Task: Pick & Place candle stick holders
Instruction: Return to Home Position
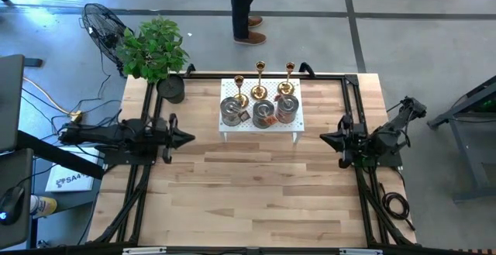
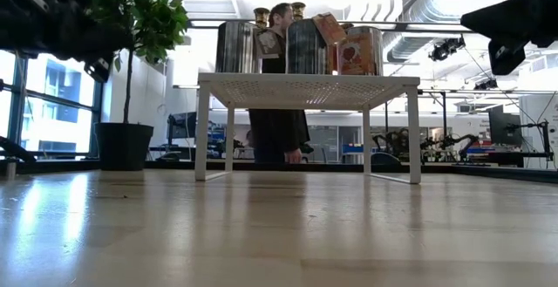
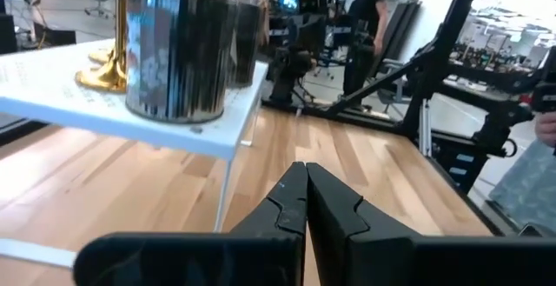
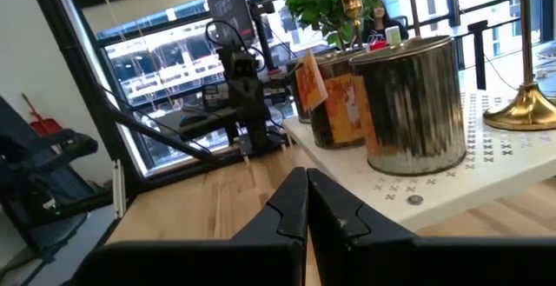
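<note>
Closest to each wrist camera are my own fingers: left gripper [image 3: 306, 190] pressed together, right gripper [image 4: 306, 197] likewise, neither pinching anything. All three candle stick holders [image 1: 262, 114] stand upright on the white shelf [image 1: 232, 132], which sits between the two grippers and slightly beyond their tips, toward the worktop's [image 1: 256, 193] far edge. Both arms look about equally near it. I judge placing finished; going home needs only a straight pull back.

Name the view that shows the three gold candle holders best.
The high view: all three gold candle holders stand in a row alongside the silver cylinders on the white shelf. The low view shows only two tops; the wrist views show partial bases and stems.
</note>
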Available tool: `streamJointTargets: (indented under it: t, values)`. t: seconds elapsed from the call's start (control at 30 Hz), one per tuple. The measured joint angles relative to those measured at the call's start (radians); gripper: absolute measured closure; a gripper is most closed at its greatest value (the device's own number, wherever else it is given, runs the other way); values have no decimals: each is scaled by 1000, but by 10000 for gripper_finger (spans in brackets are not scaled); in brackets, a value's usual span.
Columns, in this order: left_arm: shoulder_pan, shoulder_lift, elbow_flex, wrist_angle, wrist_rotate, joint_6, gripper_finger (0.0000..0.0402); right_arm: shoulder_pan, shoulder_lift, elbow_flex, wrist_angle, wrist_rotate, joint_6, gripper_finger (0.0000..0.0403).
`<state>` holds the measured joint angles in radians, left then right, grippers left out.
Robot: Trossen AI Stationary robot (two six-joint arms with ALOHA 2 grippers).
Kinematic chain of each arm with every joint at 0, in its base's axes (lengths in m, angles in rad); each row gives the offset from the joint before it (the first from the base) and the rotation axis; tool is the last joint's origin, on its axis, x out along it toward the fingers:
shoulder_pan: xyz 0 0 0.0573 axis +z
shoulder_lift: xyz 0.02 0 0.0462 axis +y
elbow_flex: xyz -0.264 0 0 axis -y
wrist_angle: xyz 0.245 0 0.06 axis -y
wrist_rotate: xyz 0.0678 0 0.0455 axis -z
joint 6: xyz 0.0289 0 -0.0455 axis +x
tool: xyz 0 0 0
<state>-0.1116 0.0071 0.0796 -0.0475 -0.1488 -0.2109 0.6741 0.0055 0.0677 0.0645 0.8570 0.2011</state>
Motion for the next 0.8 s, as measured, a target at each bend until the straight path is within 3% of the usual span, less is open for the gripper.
streamJointTargets:
  t: [0.7,0.8]
  values:
    - [0,4,-39,15,23,-9,401,0,0,-1,-140,-16,20,403]
    - [0,4,-39,14,24,-12,401,-1,5,-25,-86,-27,22,403]
